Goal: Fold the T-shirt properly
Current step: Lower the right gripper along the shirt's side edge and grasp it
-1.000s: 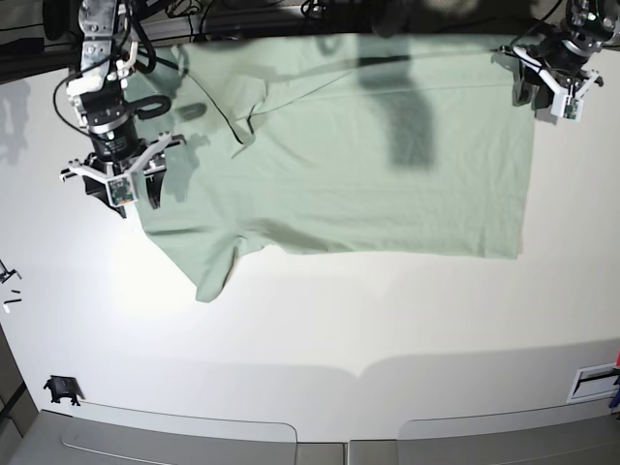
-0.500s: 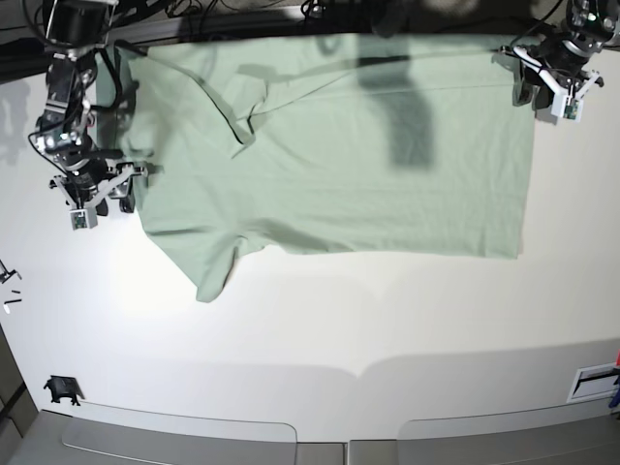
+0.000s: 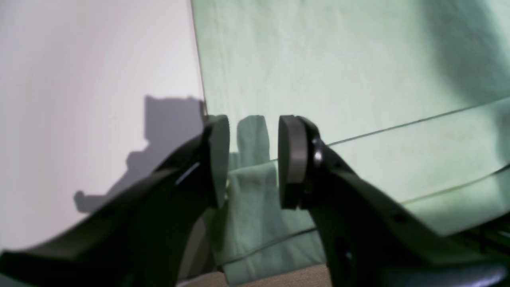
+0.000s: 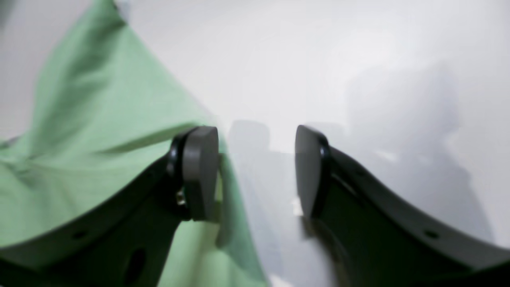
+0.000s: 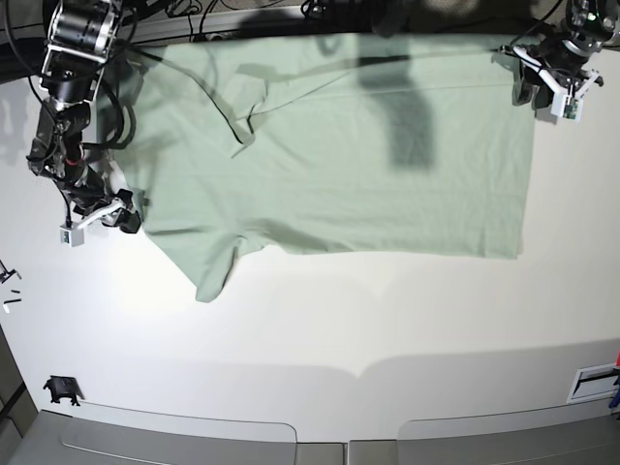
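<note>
The pale mint-green T-shirt [image 5: 339, 165] lies spread flat on the white table, collar [image 5: 242, 126] toward the left, hem toward the right, and one sleeve [image 5: 211, 271] pointing to the front. My left gripper [image 5: 545, 105] is at the shirt's far right corner. In the left wrist view it [image 3: 253, 161] is open, with the cloth's [image 3: 338, 71] edge under the gap. My right gripper [image 5: 100, 225] is at the shirt's left edge. In the right wrist view it [image 4: 257, 171] is open over bare table, and its left finger [image 4: 199, 171] is at the cloth [image 4: 99, 131].
A small black part [image 5: 61, 389] lies at the front left. A white label [image 5: 593, 381] sits at the front right edge. Cables and dark gear run along the back edge [image 5: 291, 15]. Grey trays [image 5: 184, 436] line the front.
My right gripper has moved left off the sleeve area and then toward the front, and is now at the shirt's left edge. My left gripper and the shirt have not moved.
</note>
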You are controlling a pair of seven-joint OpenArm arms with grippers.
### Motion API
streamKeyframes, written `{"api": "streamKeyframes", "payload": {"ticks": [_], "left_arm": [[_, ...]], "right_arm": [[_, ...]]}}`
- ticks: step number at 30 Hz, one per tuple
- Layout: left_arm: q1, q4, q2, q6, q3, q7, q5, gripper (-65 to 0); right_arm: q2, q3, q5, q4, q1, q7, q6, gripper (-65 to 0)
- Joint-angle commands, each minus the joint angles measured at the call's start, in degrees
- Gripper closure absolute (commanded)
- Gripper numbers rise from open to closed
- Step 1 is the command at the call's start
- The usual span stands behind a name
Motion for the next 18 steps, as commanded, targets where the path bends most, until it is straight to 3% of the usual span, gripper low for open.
{"api": "streamKeyframes", "payload": {"ticks": [1,6,18], "left_arm": [[0.31,0.94,-0.74,-0.13,-0.37,-1.22,-0.57,-19.2],[0.31,0.94,-0.74,-0.13,-0.37,-1.42,-0.59,-19.2],[0.31,0.94,-0.74,-0.13,-0.37,-1.42,-0.57,-19.2]], "right_arm": [[1.14,0.35,2.25,0.66,1.25,0.13,0.58,-29.5],[0.09,0.35,7.85,0.66,1.22,-4.46,0.58,-29.5],[-2.89,0.24,7.96,0.66,1.20,-6.29,0.58,-29.5]]}}
